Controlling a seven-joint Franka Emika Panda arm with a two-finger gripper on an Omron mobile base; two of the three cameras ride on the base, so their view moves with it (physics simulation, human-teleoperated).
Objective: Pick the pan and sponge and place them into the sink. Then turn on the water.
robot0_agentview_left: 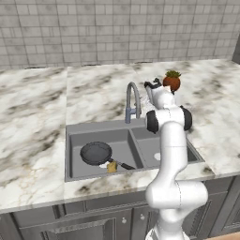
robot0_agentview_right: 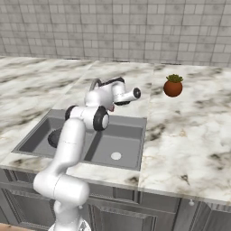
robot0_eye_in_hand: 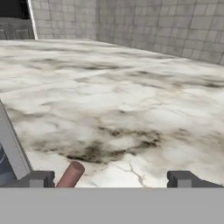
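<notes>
The pan (robot0_agentview_left: 96, 153), small, round and dark, lies in the left basin of the sink (robot0_agentview_left: 71, 138), its thin handle pointing toward the front right. The yellow sponge (robot0_agentview_left: 111, 166) rests beside that handle at the basin's front. My gripper (robot0_agentview_left: 149, 85) hangs above the counter behind the sink, just right of the arched grey faucet (robot0_agentview_left: 132, 100). In the hand view my gripper (robot0_eye_in_hand: 112, 178) is open, fingertips (robot0_eye_in_hand: 41, 178) wide apart, holding nothing. A short reddish-brown rod (robot0_eye_in_hand: 70, 175) pokes up near the left fingertip. The arm hides most of the pan (robot0_agentview_right: 54, 137) in the right base view.
A red-orange pot with a green plant (robot0_agentview_left: 172, 82) stands on the marble counter (robot0_agentview_left: 33, 112) behind and right of the sink. The right basin (robot0_agentview_right: 116, 156) holds nothing but its pale drain. A tiled wall (robot0_agentview_left: 117, 28) closes the back.
</notes>
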